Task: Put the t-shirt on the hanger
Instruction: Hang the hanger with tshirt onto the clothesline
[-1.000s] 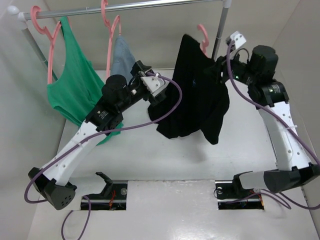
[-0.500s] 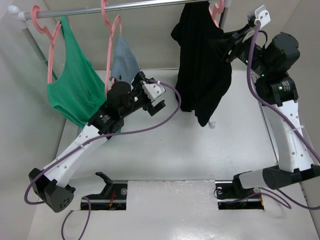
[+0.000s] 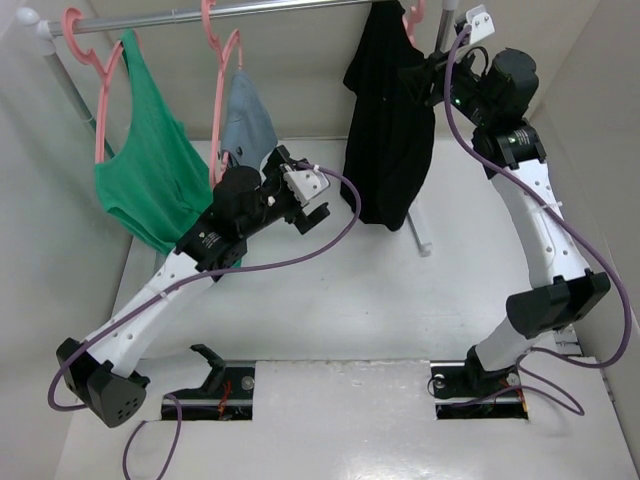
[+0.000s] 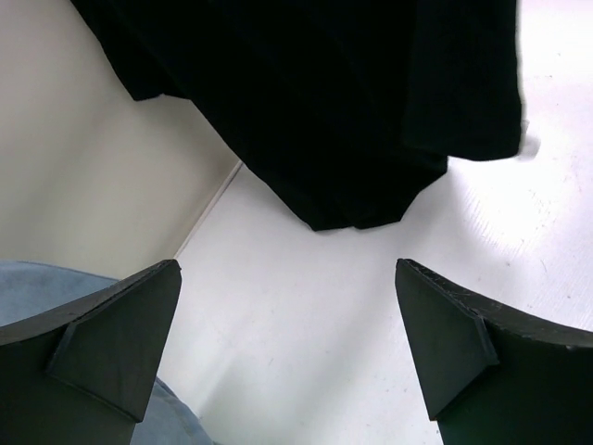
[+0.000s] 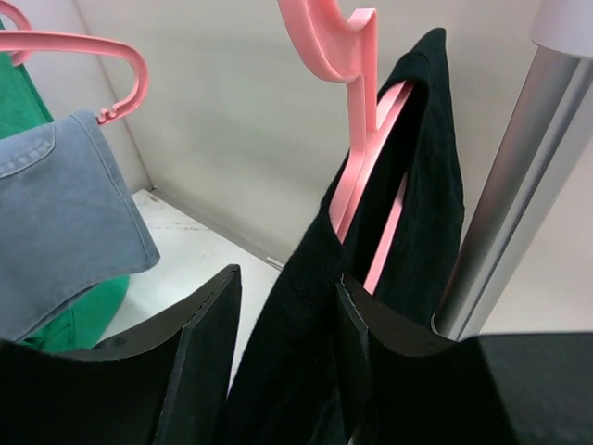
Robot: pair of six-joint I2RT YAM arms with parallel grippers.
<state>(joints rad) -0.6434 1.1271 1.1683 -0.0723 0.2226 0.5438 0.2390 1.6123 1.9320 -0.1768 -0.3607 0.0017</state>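
Observation:
The black t-shirt (image 3: 385,130) hangs draped over the pink hanger (image 3: 413,18), whose hook is up at the rail; I cannot tell if it rests on it. My right gripper (image 3: 420,78) is shut on the t-shirt's shoulder and the hanger arm under it. In the right wrist view the cloth (image 5: 296,315) fills the space between the fingers of that gripper (image 5: 285,278), below the pink hanger (image 5: 357,158). My left gripper (image 3: 312,205) stands wide open to the left of the hem, holding nothing. Its wrist view shows the t-shirt (image 4: 324,93) above the empty gripper (image 4: 285,269).
A green tank top (image 3: 150,170) and a small blue-grey garment (image 3: 245,120) hang on their own pink hangers from the metal rail (image 3: 250,12). The rack's upright post (image 3: 445,40) stands just right of the t-shirt. Walls close in at the back and both sides.
The right arm raised the t-shirt on its hanger from mid-height up to the rail, then shifted it slightly left. The left gripper moved down a little and stays open.

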